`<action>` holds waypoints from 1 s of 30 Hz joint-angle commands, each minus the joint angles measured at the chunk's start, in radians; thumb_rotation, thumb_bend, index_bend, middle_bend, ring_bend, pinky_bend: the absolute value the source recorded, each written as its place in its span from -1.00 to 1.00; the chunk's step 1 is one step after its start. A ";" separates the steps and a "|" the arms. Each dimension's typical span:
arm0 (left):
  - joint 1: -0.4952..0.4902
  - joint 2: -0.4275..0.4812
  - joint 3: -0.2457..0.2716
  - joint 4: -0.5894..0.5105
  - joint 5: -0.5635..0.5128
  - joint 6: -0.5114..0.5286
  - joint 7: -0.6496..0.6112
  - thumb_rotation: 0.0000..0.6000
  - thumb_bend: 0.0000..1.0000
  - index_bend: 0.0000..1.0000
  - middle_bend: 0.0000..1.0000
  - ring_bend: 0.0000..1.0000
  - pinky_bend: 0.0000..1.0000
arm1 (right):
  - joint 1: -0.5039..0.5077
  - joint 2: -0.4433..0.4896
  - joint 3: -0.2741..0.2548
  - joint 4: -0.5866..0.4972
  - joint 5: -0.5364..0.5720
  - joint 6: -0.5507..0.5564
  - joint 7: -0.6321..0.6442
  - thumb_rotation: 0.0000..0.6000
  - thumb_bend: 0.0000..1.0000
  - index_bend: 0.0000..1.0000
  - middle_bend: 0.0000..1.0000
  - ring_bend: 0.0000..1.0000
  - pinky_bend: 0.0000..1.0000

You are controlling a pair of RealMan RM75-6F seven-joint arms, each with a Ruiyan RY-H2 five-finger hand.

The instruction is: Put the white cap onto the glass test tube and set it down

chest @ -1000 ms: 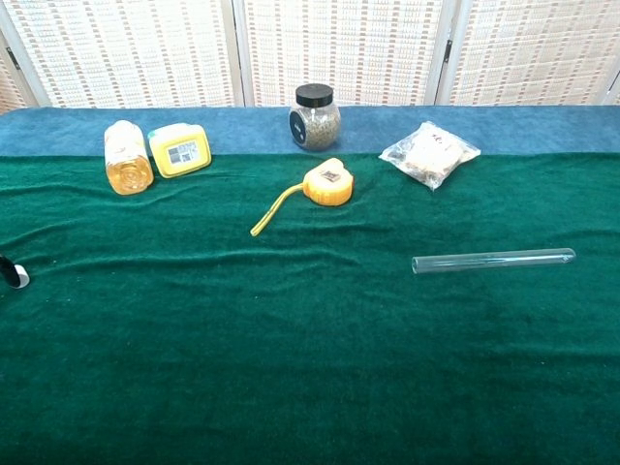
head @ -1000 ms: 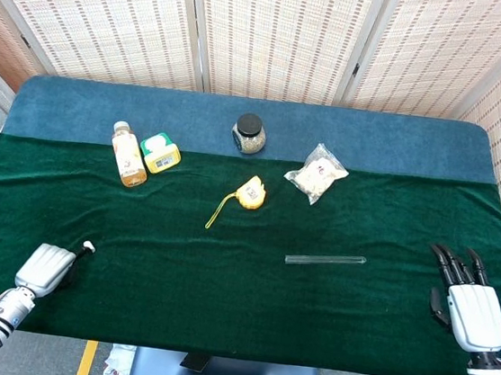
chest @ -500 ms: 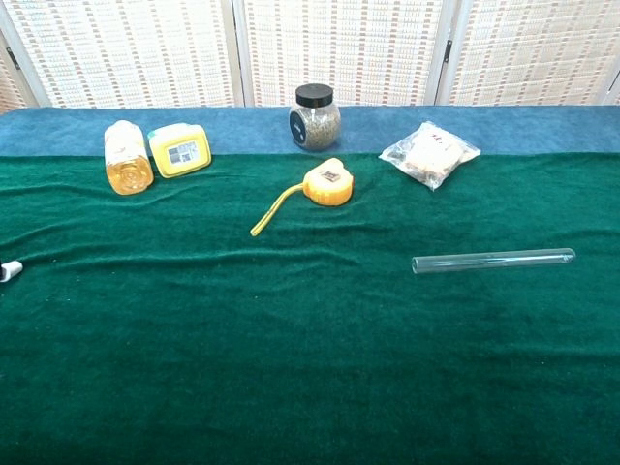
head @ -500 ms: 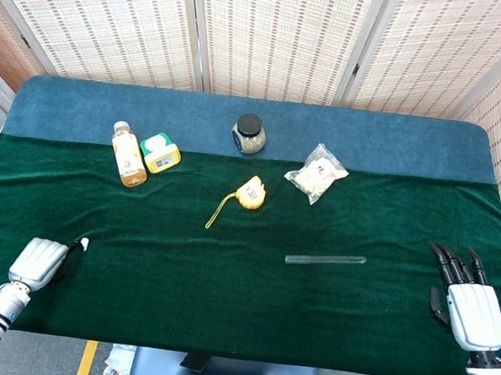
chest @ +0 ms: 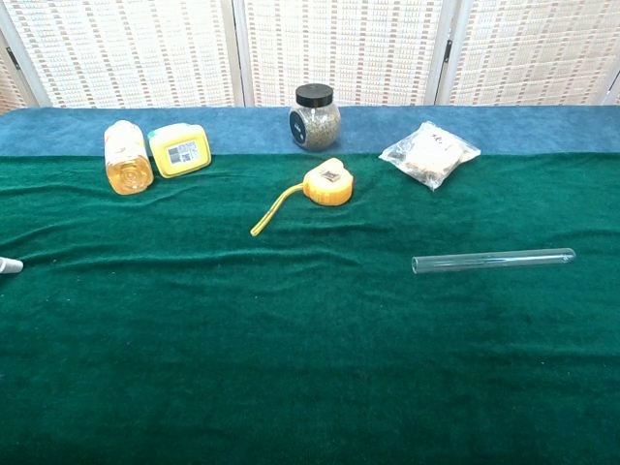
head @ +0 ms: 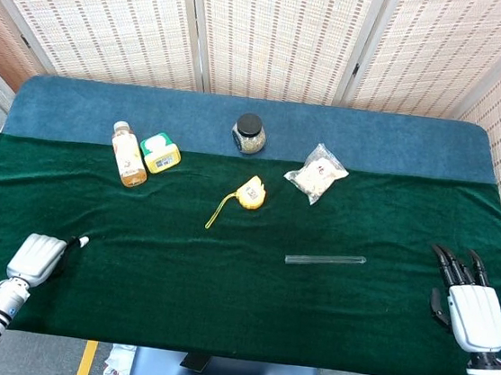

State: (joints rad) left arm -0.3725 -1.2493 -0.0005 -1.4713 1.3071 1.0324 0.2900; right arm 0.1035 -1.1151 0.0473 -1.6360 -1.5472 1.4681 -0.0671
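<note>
The glass test tube lies flat on the green cloth, right of centre, with its open end to the left. At the front left edge my left hand has its fingers curled in. It pinches the small white cap at its fingertips. In the chest view only the cap shows, at the left border. My right hand rests near the front right edge with its dark fingers spread and nothing in it, well right of the tube.
Along the back stand a juice bottle, a yellow box, a dark-lidded jar and a clear bag. A yellow tape measure lies mid-table. The green cloth has shallow wrinkles.
My left hand has drawn back to the left with the cap, which has slid toward the chest view's left border. The right hand and the tube have stayed put.
</note>
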 commanded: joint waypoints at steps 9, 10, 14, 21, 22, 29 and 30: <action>-0.009 0.014 -0.004 -0.025 -0.018 0.001 0.029 1.00 0.64 -0.50 1.00 0.76 0.60 | -0.001 -0.002 0.000 0.004 0.002 0.001 0.004 1.00 0.38 -0.98 -0.72 -0.60 -0.91; -0.009 0.015 -0.004 -0.027 -0.021 0.002 0.031 1.00 0.64 -0.50 1.00 0.76 0.60 | -0.002 -0.002 0.000 0.004 0.003 0.001 0.005 1.00 0.38 -0.98 -0.72 -0.60 -0.91; -0.010 0.017 -0.003 -0.031 -0.026 0.001 0.036 1.00 0.64 -0.50 1.00 0.76 0.60 | -0.002 -0.002 0.001 0.006 0.003 0.002 0.007 1.00 0.38 -0.98 -0.71 -0.60 -0.91; 0.010 0.043 -0.032 -0.057 -0.009 0.082 -0.016 1.00 0.50 -0.62 1.00 0.68 0.60 | -0.003 0.004 0.003 0.003 -0.002 0.011 0.008 1.00 0.38 -0.98 -0.71 -0.60 -0.91; 0.012 0.043 -0.039 -0.054 0.001 0.095 -0.041 1.00 0.34 -0.61 1.00 0.66 0.60 | -0.002 0.005 0.003 0.002 -0.003 0.011 0.007 1.00 0.38 -0.98 -0.71 -0.60 -0.91; -0.016 0.007 -0.065 0.042 0.064 0.106 -0.172 1.00 -0.30 -0.33 1.00 0.65 0.60 | 0.004 0.006 0.001 0.001 -0.008 0.000 0.008 1.00 0.38 -0.97 -0.71 -0.58 -0.87; -0.024 0.002 -0.066 0.052 0.062 0.089 -0.182 1.00 -0.31 -0.30 1.00 0.66 0.60 | 0.004 0.006 0.001 0.002 -0.007 0.000 0.008 1.00 0.38 -0.97 -0.71 -0.58 -0.87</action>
State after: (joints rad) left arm -0.3811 -1.2341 -0.0574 -1.4414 1.3609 1.1432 0.1313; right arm 0.1077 -1.1094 0.0487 -1.6341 -1.5542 1.4680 -0.0588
